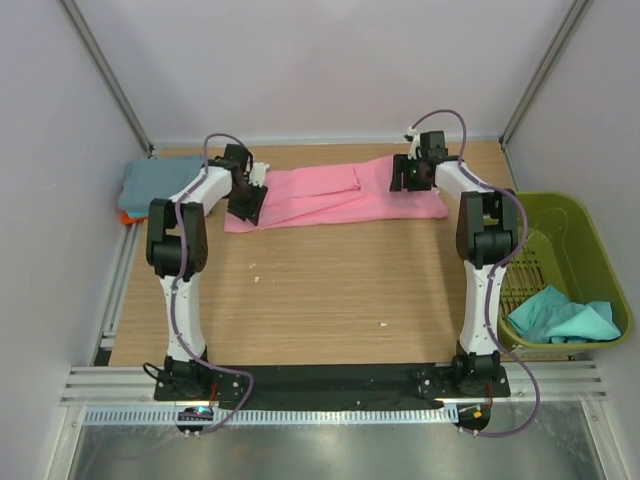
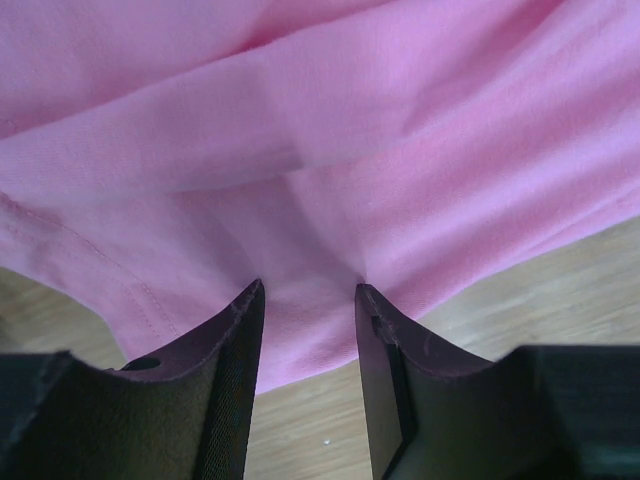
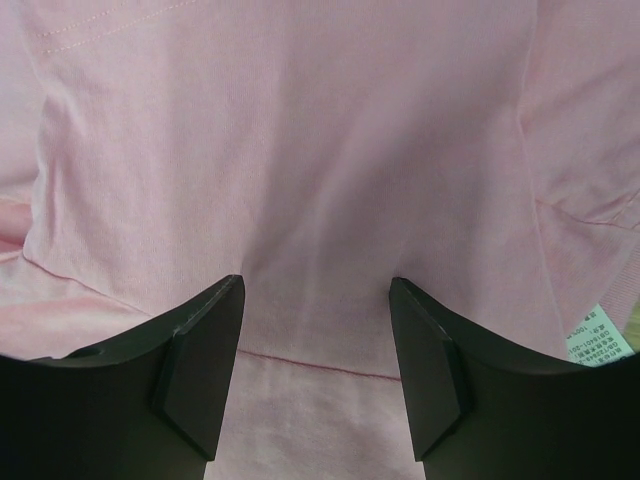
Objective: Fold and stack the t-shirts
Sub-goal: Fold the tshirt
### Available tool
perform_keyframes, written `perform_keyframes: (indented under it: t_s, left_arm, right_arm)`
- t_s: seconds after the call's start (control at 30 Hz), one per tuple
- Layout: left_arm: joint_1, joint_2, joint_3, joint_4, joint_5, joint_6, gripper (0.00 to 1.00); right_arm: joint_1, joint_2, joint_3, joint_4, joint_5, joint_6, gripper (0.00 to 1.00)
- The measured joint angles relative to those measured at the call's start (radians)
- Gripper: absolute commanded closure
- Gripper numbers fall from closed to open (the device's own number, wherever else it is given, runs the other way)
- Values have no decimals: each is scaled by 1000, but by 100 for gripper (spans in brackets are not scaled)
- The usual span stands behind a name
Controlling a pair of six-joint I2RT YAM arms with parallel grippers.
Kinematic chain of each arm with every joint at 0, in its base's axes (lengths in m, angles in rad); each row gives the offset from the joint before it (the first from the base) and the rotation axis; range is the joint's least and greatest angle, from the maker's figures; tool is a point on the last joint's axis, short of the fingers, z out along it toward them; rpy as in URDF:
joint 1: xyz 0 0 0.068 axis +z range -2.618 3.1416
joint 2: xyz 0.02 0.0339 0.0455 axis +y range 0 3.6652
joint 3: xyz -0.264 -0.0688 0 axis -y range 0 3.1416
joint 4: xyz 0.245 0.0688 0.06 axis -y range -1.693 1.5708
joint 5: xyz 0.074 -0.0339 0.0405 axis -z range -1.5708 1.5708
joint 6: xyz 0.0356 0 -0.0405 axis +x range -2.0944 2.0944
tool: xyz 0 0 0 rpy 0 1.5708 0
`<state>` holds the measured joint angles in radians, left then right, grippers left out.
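A bright pink t-shirt (image 1: 320,195) lies in a long folded band across the far part of the wooden table (image 1: 320,290). My left gripper (image 1: 250,200) is at its left end. In the left wrist view it (image 2: 308,288) stands open, tips pressed into the pink cloth (image 2: 330,130) near its hem, cloth puckered between them. My right gripper (image 1: 408,175) is at the shirt's right end. It (image 3: 316,282) is open, both tips resting on the pink cloth (image 3: 300,130) over a seam line. Nothing is lifted.
A folded grey-blue shirt (image 1: 155,180) lies at the far left on an orange one (image 1: 125,216). The olive-green basket (image 1: 590,240) at the right edge holds a crumpled teal shirt (image 1: 560,318). A white care label (image 3: 600,338) shows at the right.
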<state>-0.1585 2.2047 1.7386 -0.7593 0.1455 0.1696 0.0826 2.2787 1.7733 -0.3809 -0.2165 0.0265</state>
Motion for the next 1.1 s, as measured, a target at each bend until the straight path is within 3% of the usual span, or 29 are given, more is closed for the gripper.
perform_keyframes:
  t_s: [0.27,0.7,1.1]
  left_arm:
    - [-33,-154,-237,34,-35,-2,58]
    - [-108,-439,-584,-34,-55,-8,58]
    - [-110,-510,-622,-46,-85,-5,58]
  right_arm:
    - [45,-98,-159,44,41,-58,34]
    - [59,-348,-462,-121,34,-68,34]
    - [60,-349,-456,-157,44,-66,33]
